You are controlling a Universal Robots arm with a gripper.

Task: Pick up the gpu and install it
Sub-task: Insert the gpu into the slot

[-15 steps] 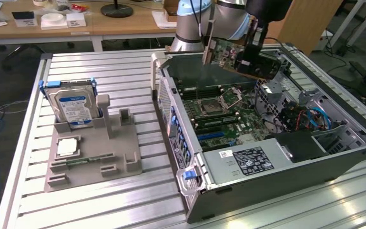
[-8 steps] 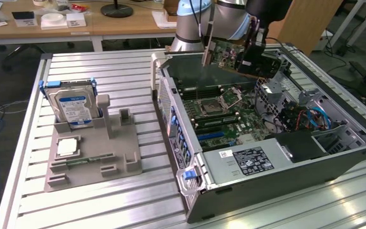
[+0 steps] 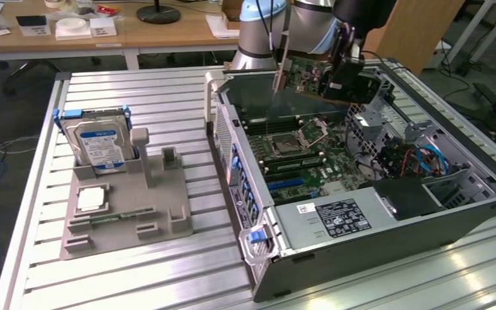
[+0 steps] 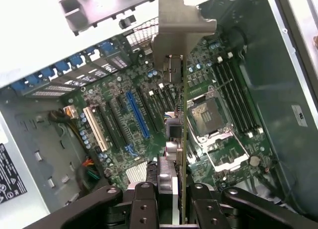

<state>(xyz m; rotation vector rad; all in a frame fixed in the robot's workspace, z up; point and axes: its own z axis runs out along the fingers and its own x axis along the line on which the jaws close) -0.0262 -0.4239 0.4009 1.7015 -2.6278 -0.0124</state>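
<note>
Slatted aluminium table [image 3: 144, 271] carries everything. Desks with clutter stand behind it.

Open computer case [image 3: 454, 226] lies on its side with the panel off, so the motherboard [image 3: 296, 161] faces up and can be reached from above. The power supply [image 3: 338, 216] with its label sits at the near end.

Grey parts fixture [image 3: 127, 219] is on the exterior view's left, well apart from the case. The hard drive [image 3: 100, 145] stands upright in its cradle and the narrow memory stick [image 3: 114, 218] lies in a low groove. Each part is likely propped this way so a gripper can take it by the edges.

The gpu [image 3: 304, 76] is off the fixture, held in the air over the far part of the case, above the motherboard and touching nothing below. The wrist view sees it edge-on [image 4: 184, 139], board vertical, metal bracket [image 4: 181, 25] at the far end toward the case's rear wall. My reading is that this orientation suits its connector edge going down into a slot.

The gripper [image 4: 174, 194] is closed partway, fingers [image 4: 144, 209] clamped on the card's two faces near the middle of its length.

The blue expansion slot [image 4: 138, 114] is empty, beside the card's line rather than under it. The CPU socket [image 4: 208, 114] lies on the other side.
</note>
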